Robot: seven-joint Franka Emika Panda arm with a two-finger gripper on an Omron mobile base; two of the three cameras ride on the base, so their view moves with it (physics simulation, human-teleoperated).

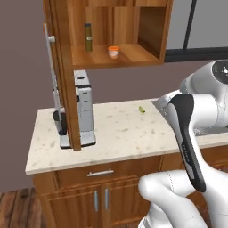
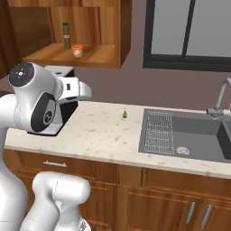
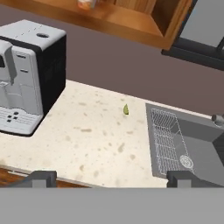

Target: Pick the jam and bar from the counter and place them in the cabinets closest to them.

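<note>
The jaws stand wide apart and hold nothing; in the hand view the gripper [image 3: 109,178] shows its two dark fingertips [image 3: 41,177] at the lower edge, poised above the front edge of the desk [image 3: 100,140]. Beyond them lies a small yellow-green sliver [image 3: 126,109] on the speckled stone, near the left rim of the sink [image 3: 199,144], which holds a wire rack [image 3: 166,140]. To the left stands the white-and-black coffee machine [image 3: 28,78], resting on the desk against the wall. Above it hangs the open wall cabinet [image 1: 147,31], its door [image 1: 60,67] swung outward with a long silver bar handle [image 1: 50,71]. The jam [image 1: 114,52] sits upright on the lower cabinet shelf, well apart from the gripper, with a slim dark bottle [image 1: 88,37] standing just to its left. A faucet [image 2: 221,97] rises behind the sink beneath the window [image 2: 189,31].
</note>
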